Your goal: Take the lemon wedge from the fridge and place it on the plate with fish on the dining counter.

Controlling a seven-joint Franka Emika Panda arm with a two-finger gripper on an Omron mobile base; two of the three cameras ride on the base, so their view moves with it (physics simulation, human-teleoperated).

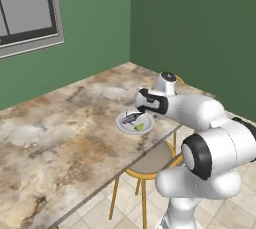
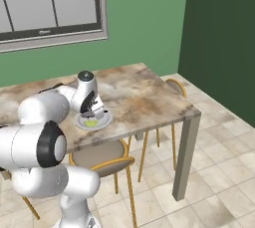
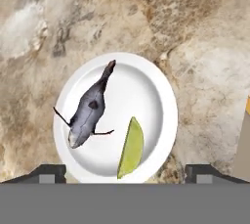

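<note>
Yellow-green, the lemon wedge [image 3: 131, 147] lies free on the plate [image 3: 156, 91], straight below the released gripper [image 3: 126, 173], whose two tips stand wide apart on either side of it, its long axis running lengthwise between them. Left to right in the hand view, the plate carries the dark fish [image 3: 89, 110], then the wedge just beside it, apart. With the plate resting on the marbled dining counter [image 1: 60, 133] near its edge, the placing looks done, and a straight lift should clear both.

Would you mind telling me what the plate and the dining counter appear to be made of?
The plate looks like glazed ceramic, though plastic is possible: plain, smooth white with a soft raised rim. The dining counter looks like polished stone, probably marble: irregular brown-beige veining and pale blotches across a flat slab.
</note>
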